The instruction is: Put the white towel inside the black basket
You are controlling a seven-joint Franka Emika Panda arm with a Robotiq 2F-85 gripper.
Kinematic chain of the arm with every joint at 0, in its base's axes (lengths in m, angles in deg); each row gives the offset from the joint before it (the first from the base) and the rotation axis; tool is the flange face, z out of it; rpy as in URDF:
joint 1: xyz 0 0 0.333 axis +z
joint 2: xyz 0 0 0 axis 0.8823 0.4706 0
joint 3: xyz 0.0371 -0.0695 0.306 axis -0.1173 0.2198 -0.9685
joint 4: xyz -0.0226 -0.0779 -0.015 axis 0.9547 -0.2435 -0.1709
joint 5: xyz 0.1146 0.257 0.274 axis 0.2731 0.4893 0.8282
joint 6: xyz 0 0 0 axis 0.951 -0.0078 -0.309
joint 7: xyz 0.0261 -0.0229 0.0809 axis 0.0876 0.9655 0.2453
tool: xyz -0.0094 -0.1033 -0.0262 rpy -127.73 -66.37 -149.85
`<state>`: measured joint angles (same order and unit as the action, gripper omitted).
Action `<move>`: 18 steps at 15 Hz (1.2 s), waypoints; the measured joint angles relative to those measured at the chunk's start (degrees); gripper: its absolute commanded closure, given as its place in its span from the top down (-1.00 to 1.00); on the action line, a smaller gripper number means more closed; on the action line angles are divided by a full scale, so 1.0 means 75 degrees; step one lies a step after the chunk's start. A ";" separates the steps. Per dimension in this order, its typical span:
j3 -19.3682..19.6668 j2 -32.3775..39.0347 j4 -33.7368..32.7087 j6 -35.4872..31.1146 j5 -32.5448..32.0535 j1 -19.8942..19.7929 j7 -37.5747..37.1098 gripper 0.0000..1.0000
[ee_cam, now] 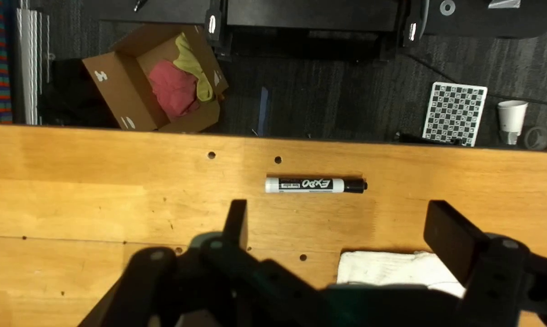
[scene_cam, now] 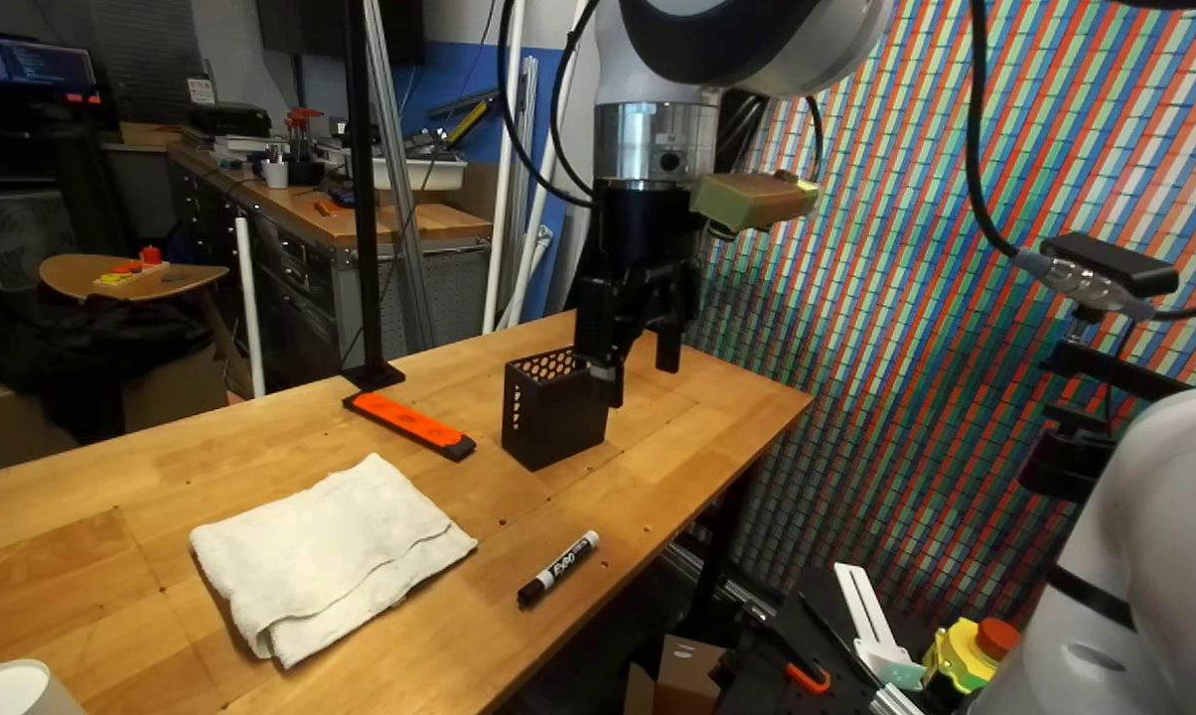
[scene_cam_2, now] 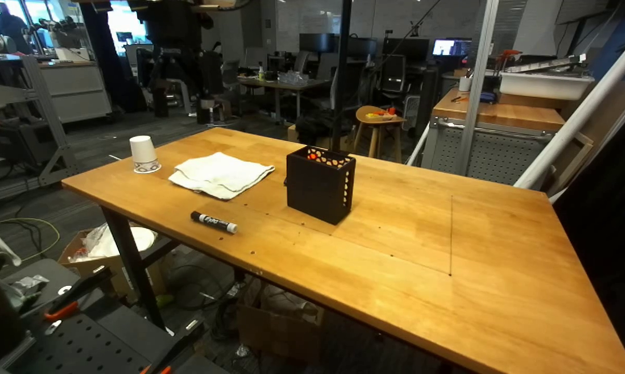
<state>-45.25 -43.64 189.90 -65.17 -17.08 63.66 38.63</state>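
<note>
The white towel (scene_cam: pixel 330 551) lies folded and a little wrinkled on the wooden worktop (scene_cam_2: pixel 411 249), outside of the black basket (scene_cam: pixel 553 427), which stands upright with its mouth to the top. Between these two a strip of wood is visible, so they do not touch. All the borders of the towel are inside the worktop's edges, and its spread is larger than the basket's mouth. Past the basket, the wood continues broadly until the short end.

The gripper (scene_cam: pixel 642 373) is above the worktop, its two fingers (ee_cam: pixel 453 238) standing wide apart. In an exterior view, one finger hides an upper corner of the basket.

The worktop carries one towel, one basket, one marker (scene_cam: pixel 558 569), one orange-and-black tool (scene_cam: pixel 409 422) and one paper cup (scene_cam_2: pixel 144 153). The marker lies near the long edge at the robot's side. The tool lies toward the opposite edge, just beside the foot of a tall black pole (scene_cam: pixel 362 199). The cup stands upside down near the towel, away from the basket. On the straight way from towel to basket, the basket's own walls rise up; the tool lies low on one side of this way, the marker on the other. Below the worktop, the wrist view shows a cardboard box (ee_cam: pixel 119 91) with a red cloth (ee_cam: pixel 174 88) and a yellow-green cloth (ee_cam: pixel 192 63) in it.
</note>
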 measured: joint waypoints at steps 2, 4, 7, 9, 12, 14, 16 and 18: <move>-0.0131 0.0212 -0.0239 -0.0202 -0.0003 0.0146 0.0052 1.00; -0.0224 0.0489 -0.0552 -0.0456 -0.0016 0.0291 0.0155 1.00; -0.0332 0.1042 -0.1158 -0.0837 -0.0027 0.0456 0.0352 1.00; -0.0400 0.1479 -0.1612 -0.1131 -0.0032 0.0573 0.0514 1.00; -0.0544 0.2197 -0.2302 -0.1529 -0.0042 0.0742 0.0726 1.00; -0.0668 0.2686 -0.2710 -0.1815 -0.0049 0.0851 0.0861 1.00; -0.0805 0.3173 -0.3064 -0.2103 -0.0115 0.0946 0.1005 1.00; -0.0918 0.3675 -0.3387 -0.2393 -0.0355 0.1016 0.1064 1.00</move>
<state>-52.13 -16.07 164.49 -83.12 -19.74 71.27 46.61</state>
